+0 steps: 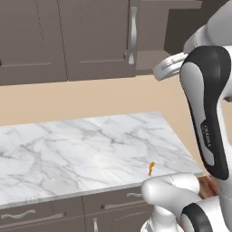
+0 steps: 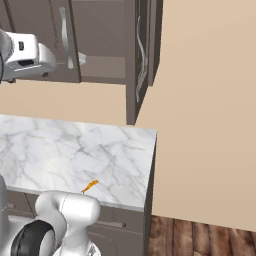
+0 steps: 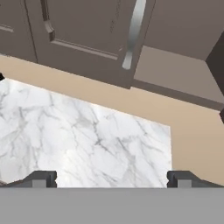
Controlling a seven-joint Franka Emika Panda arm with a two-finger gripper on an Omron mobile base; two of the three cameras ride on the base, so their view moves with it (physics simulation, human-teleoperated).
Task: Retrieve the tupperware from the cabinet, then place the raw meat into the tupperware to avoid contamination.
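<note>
Reaching toward the cabinet [image 3: 87,35] is the step in hand, I judge, and the hand [image 3: 111,179] is empty, with its two tips standing wide apart at the bottom of the hand view. Ahead of the hand and a little to its right, one compartment is open and a whitish piece of the tupperware is visible on its inner shelf, at the left, just behind the edge of the closed door. To do this step well, the hand should go up and forward to the open compartment and look along the shelf before it goes in, keeping the tips wide. The closed door with the silver handle [image 3: 133,33] is just beside the opening, to the left of the hand's path, and the open door [image 2: 142,55] stands edge-on at the right, so the free room between them is narrow. The raw meat [image 1: 151,168] lies below and behind the hand, near the front edge of the marble worktop [image 1: 68,149], well apart from the cabinet. The worktop ends at the right, beside the beige wall [image 2: 210,110].
</note>
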